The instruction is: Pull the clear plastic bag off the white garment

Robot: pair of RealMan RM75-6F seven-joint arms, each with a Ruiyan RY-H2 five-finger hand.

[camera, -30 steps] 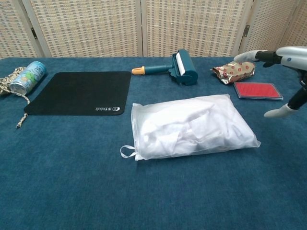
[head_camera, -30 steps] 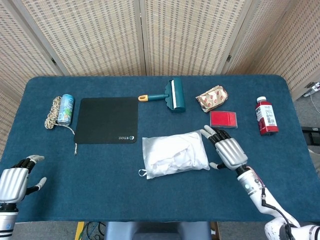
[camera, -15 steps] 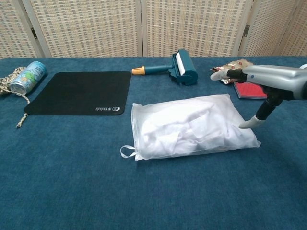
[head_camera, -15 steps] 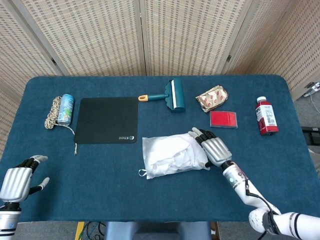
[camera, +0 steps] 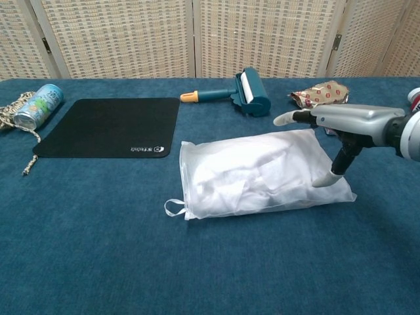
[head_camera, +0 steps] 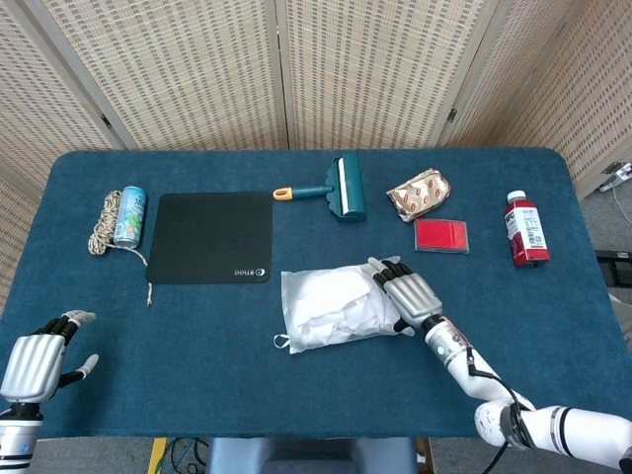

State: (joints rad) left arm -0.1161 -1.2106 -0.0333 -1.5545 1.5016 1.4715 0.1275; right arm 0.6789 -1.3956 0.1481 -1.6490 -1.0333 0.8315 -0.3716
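Observation:
The white garment sits inside a clear plastic bag (head_camera: 341, 306) (camera: 259, 172) at the middle of the blue table. My right hand (head_camera: 407, 292) (camera: 341, 128) hovers over the bag's right end with fingers spread flat; its thumb points down onto the bag near the right edge. It grips nothing. My left hand (head_camera: 38, 355) is at the table's near left edge, far from the bag, fingers loosely apart and empty. The chest view does not show it.
A black mat (head_camera: 212, 237) lies left of the bag. Behind the bag are a teal lint roller (head_camera: 341, 188), a foil snack pack (head_camera: 418, 194) and a red case (head_camera: 441, 236). A red bottle (head_camera: 525, 229) stands at the right; a can (head_camera: 128, 215) and rope (head_camera: 102, 222) lie at the left.
My right hand has moved left from beside the bag to over its right end. The bag has not shifted. The left hand has barely moved.

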